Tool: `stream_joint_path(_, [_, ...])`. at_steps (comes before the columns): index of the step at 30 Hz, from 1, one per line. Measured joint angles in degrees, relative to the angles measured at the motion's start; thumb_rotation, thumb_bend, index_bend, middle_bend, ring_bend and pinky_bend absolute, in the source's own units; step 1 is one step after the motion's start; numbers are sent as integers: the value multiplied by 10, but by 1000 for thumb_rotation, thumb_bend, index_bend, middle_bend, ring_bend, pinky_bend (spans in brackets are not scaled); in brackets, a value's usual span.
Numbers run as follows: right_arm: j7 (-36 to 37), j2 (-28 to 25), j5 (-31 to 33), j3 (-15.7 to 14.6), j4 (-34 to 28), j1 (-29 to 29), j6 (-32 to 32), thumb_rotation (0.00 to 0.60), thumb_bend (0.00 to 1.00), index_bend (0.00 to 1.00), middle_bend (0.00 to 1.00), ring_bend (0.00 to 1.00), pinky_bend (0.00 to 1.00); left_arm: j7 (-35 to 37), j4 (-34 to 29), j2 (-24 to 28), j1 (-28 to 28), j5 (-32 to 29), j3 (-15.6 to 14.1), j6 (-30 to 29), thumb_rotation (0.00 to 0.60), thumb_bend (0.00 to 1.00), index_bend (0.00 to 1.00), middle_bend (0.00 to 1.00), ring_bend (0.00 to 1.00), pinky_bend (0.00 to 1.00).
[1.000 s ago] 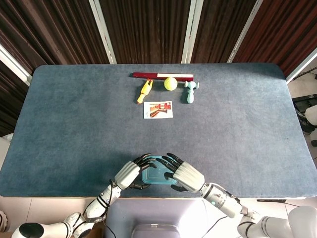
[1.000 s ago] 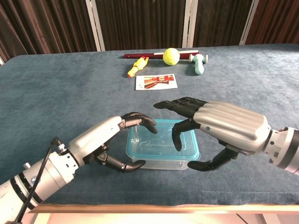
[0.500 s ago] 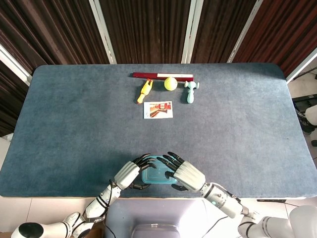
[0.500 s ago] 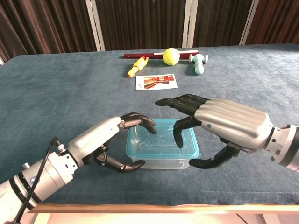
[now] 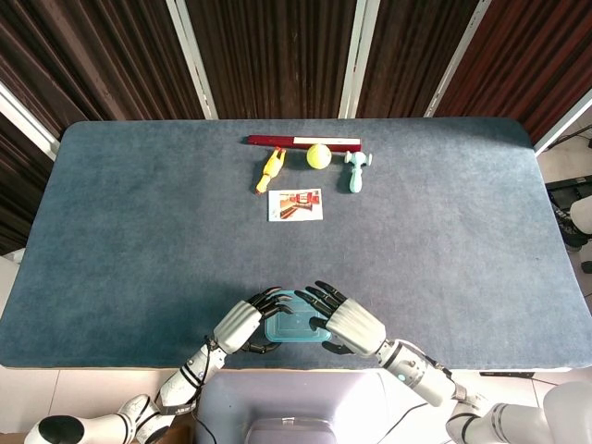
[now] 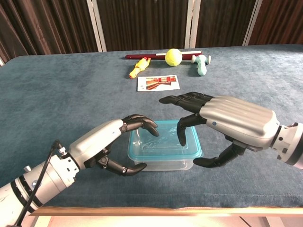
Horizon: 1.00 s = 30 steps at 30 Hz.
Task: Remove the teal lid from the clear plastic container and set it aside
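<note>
The clear container [image 6: 163,163] sits at the near edge of the counter [image 6: 57,90] with its teal lid [image 6: 163,142] on top. The left hand [image 6: 111,142] grips the container's left end, fingers curled over the lid's edge and thumb low on the wall. The right hand [image 6: 227,125] hovers spread wide over the right end, one fingertip touching the lid, holding nothing.

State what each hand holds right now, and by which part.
The left hand grips the container at its left end, fingers over the lid and thumb low on the wall. The right hand holds nothing, fingers spread above the right end.
</note>
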State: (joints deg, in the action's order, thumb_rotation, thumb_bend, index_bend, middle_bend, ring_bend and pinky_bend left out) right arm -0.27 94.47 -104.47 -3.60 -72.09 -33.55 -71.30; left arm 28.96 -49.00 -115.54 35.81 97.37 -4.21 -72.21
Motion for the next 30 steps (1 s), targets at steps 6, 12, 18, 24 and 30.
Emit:
stream_joint_path(6, [0,-2,4,2,-1,-1,-1,600,394,598,93,0,0,0,7,-3,-1,3,-3,-2,600,384,291,416,270,330])
stream_joint_path(12, [0,-2,8,5,0,-3,-3,600,394,597,93,0,0,0,10,-5,-2,5,-5,-5,600,384,291,416,270,333])
stream_joint_path(18, [2,2,9,10,8,-5,-9,600,396,590,96,0,0,0,10,-5,-2,8,-7,-8,600,384,291,416,270,333])
stream_joint_path(24, [-2,3,6,12,12,-8,-18,600,397,590,96,0,0,0,10,-4,-2,8,-8,-9,600,384,291,416,270,333])
stream_joint_path(30, [-13,-3,5,17,4,-10,-24,600,398,591,99,0,0,2,9,-3,-2,11,-10,-11,600,385,291,416,270,334])
